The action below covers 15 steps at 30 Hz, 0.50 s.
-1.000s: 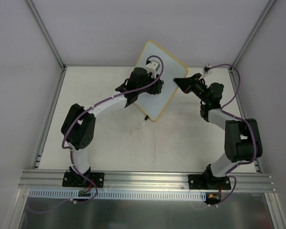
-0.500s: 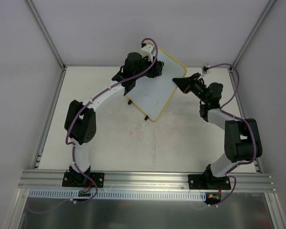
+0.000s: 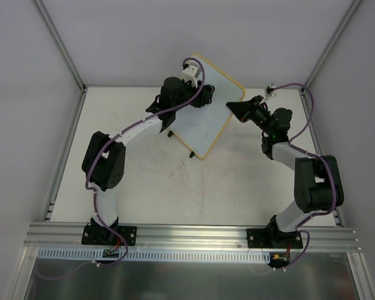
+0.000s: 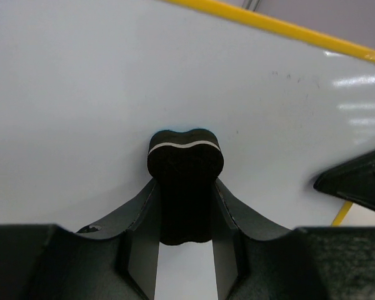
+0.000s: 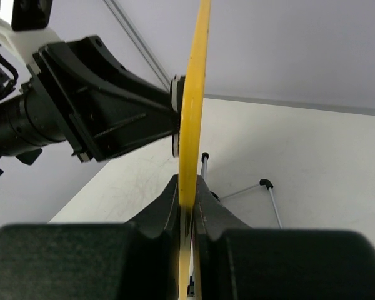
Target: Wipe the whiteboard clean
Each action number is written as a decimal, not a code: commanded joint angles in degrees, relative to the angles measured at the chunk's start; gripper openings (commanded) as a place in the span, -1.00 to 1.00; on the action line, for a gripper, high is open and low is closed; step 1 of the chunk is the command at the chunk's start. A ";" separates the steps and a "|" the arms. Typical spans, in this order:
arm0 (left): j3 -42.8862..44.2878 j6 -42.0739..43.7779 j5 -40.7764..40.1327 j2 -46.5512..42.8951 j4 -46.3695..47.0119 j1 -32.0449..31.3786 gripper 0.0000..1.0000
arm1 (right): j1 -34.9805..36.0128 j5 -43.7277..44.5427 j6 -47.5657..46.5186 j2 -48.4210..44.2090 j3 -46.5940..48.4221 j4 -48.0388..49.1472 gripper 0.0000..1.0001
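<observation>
Your right fingers (image 5: 162,209) pinch the whiteboard (image 3: 206,125) by its edge; your left fingers (image 4: 142,217) press a black eraser (image 4: 185,156) on it. Push too hard and it may slip free.

- whiteboard (image 3: 211,120): face glossy, smooth, white w/ glare streaks; frame smooth yellow, plastic-looking.
- eraser block (image 4: 185,159): matt black, fine-grained, thin white stripe.
- left claw (image 4: 185,187) & right claw (image 5: 187,187): matt black plastic, slightly textured.
- table (image 3: 237,181): matt off-white, scuffed.
- rail (image 3: 194,234): bare brushed metal.
</observation>
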 commanded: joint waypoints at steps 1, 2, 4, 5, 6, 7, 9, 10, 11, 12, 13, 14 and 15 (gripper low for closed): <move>-10.26 -1.87 2.75 -1.74 3.40 -2.51 -1.00 | 3.77 -14.32 -0.27 -0.31 0.20 1.22 -1.00; -12.30 -1.78 2.22 -2.53 4.38 -3.03 -1.00 | 3.77 -14.32 -0.36 -0.31 0.28 1.22 -1.00; -16.17 -1.52 0.29 -4.29 6.31 -4.70 -1.00 | 3.77 -14.32 -0.27 -0.22 0.11 1.31 -1.00; -19.84 -1.60 -0.42 -5.34 8.06 -5.14 -1.00 | 3.77 -14.32 -0.36 -0.14 0.20 1.31 -1.00; -21.53 -1.95 -1.03 -5.70 9.13 -5.84 -1.00 | 3.77 -14.32 -0.36 -0.14 0.28 1.31 -1.00; -24.94 -2.30 -1.73 -6.05 10.35 -5.94 -1.00 | 3.77 -14.32 -0.27 -0.14 0.11 1.31 -1.00; -27.95 -2.83 -2.44 -6.40 13.34 -6.11 -1.00 | 3.77 -14.32 -0.27 -0.31 0.11 1.31 -1.00; -29.36 -2.84 -3.14 -6.49 14.05 -6.29 -1.00 | 3.85 -14.32 -0.27 -0.31 0.20 1.31 -0.99; -31.89 -2.75 -4.28 -6.58 15.02 -6.38 -1.00 | 3.86 -14.32 -0.27 -0.31 0.02 1.31 -1.00; -33.05 -2.57 -4.90 -6.49 16.68 -6.47 -1.00 | 3.77 -14.32 -0.27 -0.40 0.11 1.31 -1.00; -34.19 -2.31 -5.78 -6.32 17.30 -6.64 -1.00 | 3.77 -14.32 -0.27 -0.49 0.02 1.31 -1.00; -35.86 -2.05 -8.13 -5.97 17.57 -7.08 -1.00 | 3.77 -14.32 -0.27 -0.58 0.02 1.31 -1.00; -36.40 -1.78 -9.38 -5.53 18.01 -7.26 -1.00 | 3.77 -14.32 -0.27 -0.58 0.02 1.31 -1.00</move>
